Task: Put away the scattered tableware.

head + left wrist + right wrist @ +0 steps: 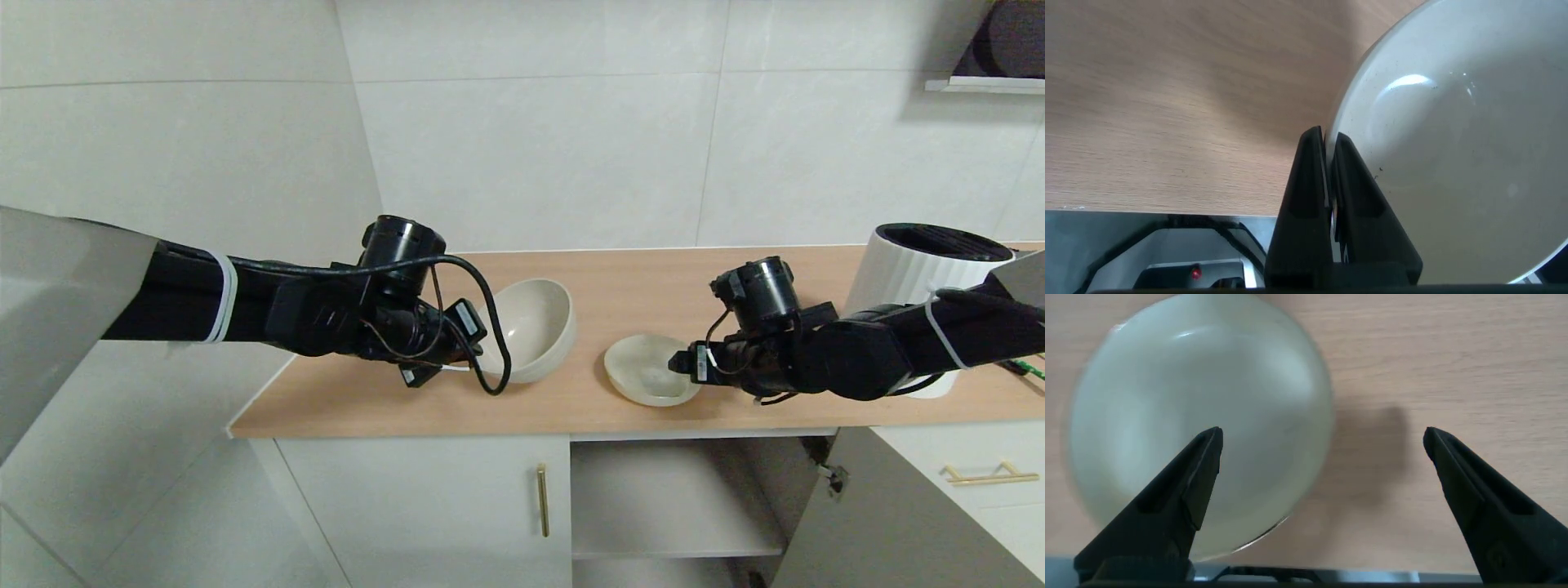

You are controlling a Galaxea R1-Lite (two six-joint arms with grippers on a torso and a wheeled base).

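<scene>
Left wrist view: our left gripper [1327, 135] seemingly grips the cream ceramic bowl [1454, 147]; in the right wrist view, right gripper [1321, 434] gapes beside pale shallow dish [1200, 425].

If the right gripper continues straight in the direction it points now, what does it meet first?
Probably the shallow pale dish: the open right gripper aims at its rim, though the height is unclear.
</scene>
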